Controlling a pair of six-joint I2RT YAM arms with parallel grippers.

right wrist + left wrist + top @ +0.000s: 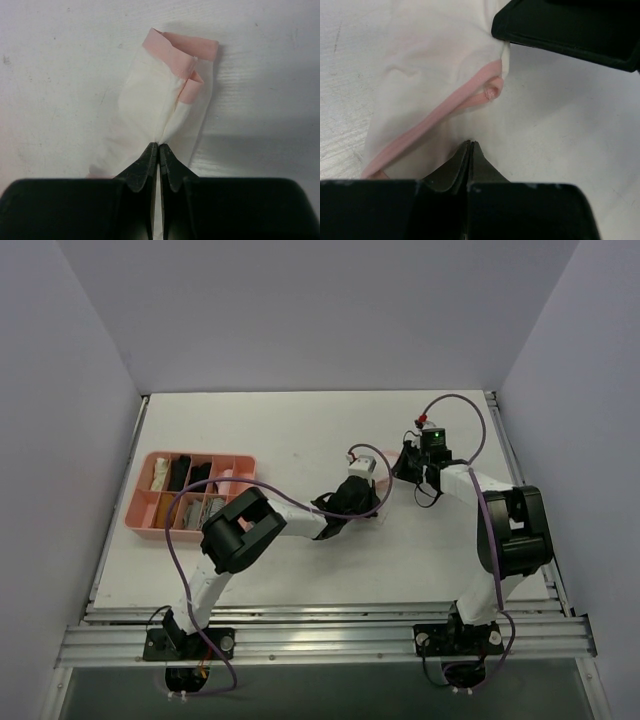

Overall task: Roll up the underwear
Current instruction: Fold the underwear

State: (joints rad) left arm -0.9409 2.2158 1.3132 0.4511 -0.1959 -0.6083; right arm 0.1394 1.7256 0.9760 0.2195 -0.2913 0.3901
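Note:
The underwear (160, 105) is a small white garment with pink trim, lying bunched on the white table between the two grippers; it also shows in the left wrist view (430, 65) and faintly in the top view (387, 466). My right gripper (159, 146) is shut on one end of it, with white cloth pinched between the jaws; in the top view the right gripper (403, 465) is just right of the garment. My left gripper (470, 143) is shut, its tips down at the garment's pink-trimmed edge; no cloth shows between the jaws. In the top view the left gripper (373, 490) is just below and left of the garment.
A pink divided tray (141, 502) at the left holds black, beige and grey rolled garments. The right gripper's black body (570, 30) fills the upper right of the left wrist view. White walls enclose the table on three sides.

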